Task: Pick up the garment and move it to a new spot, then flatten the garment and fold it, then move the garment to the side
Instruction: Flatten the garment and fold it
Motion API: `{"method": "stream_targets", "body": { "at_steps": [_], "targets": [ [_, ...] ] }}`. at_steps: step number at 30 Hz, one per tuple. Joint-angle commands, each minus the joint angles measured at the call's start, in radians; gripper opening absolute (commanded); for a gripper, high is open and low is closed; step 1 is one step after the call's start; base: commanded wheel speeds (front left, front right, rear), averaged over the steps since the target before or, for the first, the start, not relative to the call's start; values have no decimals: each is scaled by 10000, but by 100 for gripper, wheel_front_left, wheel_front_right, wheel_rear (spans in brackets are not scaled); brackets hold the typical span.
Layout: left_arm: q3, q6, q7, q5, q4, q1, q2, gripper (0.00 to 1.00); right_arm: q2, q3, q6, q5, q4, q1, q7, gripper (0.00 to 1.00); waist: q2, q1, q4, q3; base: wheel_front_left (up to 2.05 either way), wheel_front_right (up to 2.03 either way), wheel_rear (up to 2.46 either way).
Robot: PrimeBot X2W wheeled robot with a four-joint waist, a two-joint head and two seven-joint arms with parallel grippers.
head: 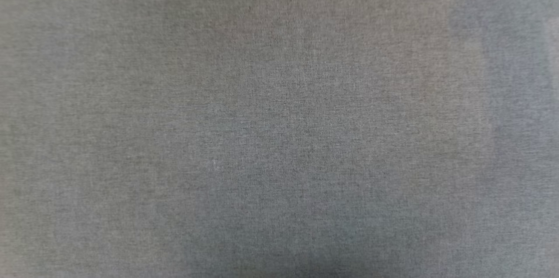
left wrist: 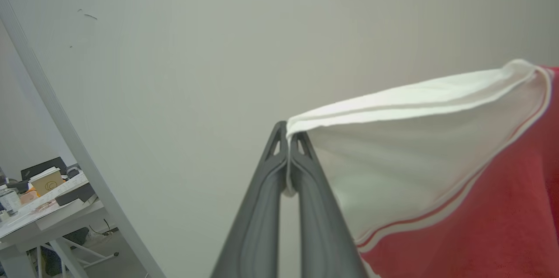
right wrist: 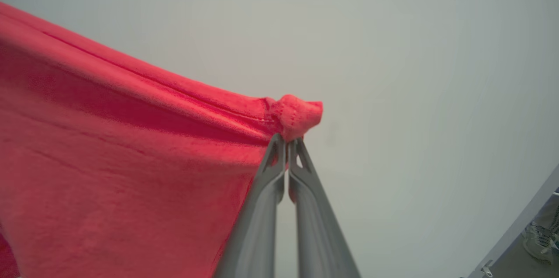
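In the left wrist view my left gripper (left wrist: 288, 136) is shut on the hem of the garment's white sleeve (left wrist: 406, 151); the sleeve's red-white striped trim and the red body of the garment (left wrist: 502, 225) spread away to the right of the fingers. In the right wrist view my right gripper (right wrist: 287, 141) is shut on a bunched corner of the red garment (right wrist: 109, 160), and the cloth stretches taut to the left from the fingertips. The lettering and number are hidden. The head view is a blurred grey woven surface (head: 279, 120) seen close up.
Behind both grippers stands a plain pale wall (left wrist: 218, 50). At the lower left of the left wrist view a white table (left wrist: 39, 221) carries a paper cup and clutter, past a pale slanted edge (left wrist: 65, 129). A shoe (right wrist: 539, 238) shows at the right wrist view's lower right corner.
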Motion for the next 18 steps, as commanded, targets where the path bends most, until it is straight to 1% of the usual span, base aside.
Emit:
{"method": "stream_targets", "body": {
  "at_steps": [1,6,10,14,18],
  "targets": [
    [-4,-4,-260,248,523,-627,-128,0,42,127,-21,-234,487,-475,-226,0,0,-2,-130,1024,0,0,0],
    [-376,-118,-1582,1080,2519,-2520,-848,0,518,511,-21,-881,2252,-2204,-1072,0,0,-2,-135,1593,0,0,0],
    [-552,-189,-2601,1290,3987,-3167,-1291,0,985,650,-21,-1216,3381,-2766,-1908,0,0,-2,-83,1752,0,0,0],
    [-745,-290,-3480,1143,5089,-2829,-1663,0,1380,826,-21,-1227,4239,-2691,-2593,0,0,-2,77,1711,0,0,0],
    [-1092,-383,-4185,796,5664,-1726,-2132,0,1552,1135,-21,-1044,4856,-2140,-3090,0,0,-2,310,1501,0,0,0]
  ]
}}
